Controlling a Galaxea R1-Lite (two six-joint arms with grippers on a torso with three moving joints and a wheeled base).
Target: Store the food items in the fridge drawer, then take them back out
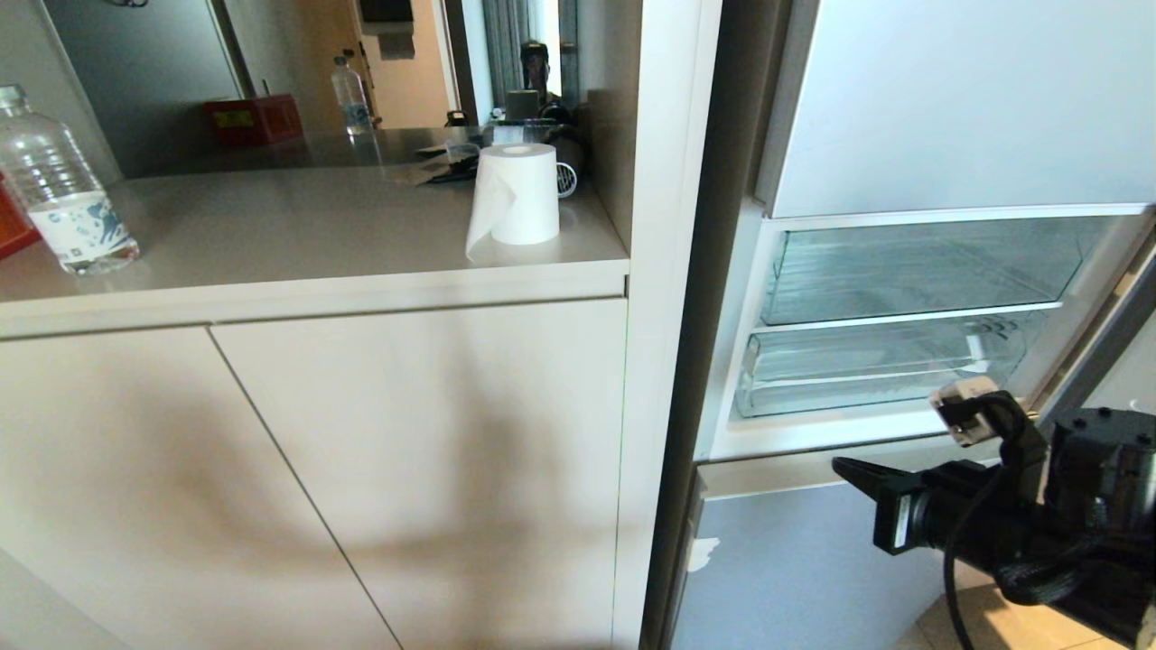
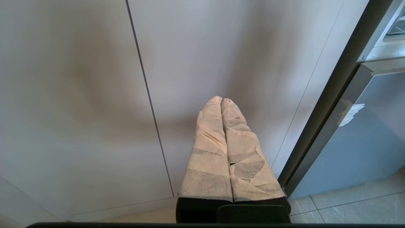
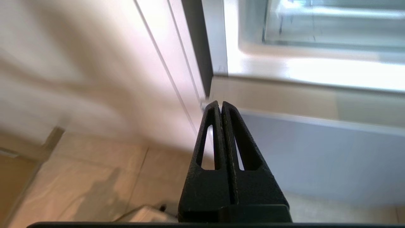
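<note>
fridge (image 1: pixel 957 108) stands at the right with its compartment open. two clear drawers sit inside, one above the other; the lower drawer (image 1: pixel 867 366) appears to be the ribbed, shallow one, pushed in, though glare makes its contents hard to read. no food items are visible in any view. right gripper (image 1: pixel 844 469) hangs near the fridge's lower front, below the open compartment, pointing left, jaws clenched on nothing. left gripper (image 2: pixel 221 100), taped fingers pressed together, faces the cabinet doors (image 2: pixel 95 95) left of the fridge, holding nothing. on the counter (image 1: pixel 271 235) at the left: a paper roll (image 1: pixel 515 194) near the fridge side and a water bottle (image 1: pixel 59 181) at the far left edge.
</note>
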